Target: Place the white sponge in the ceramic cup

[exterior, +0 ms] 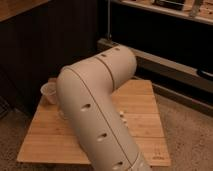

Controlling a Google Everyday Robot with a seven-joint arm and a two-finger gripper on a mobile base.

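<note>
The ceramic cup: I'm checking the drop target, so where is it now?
The ceramic cup stands near the wooden table's far left corner in the camera view, just left of the robot arm; the gripper is hidden behind that arm.
</note>
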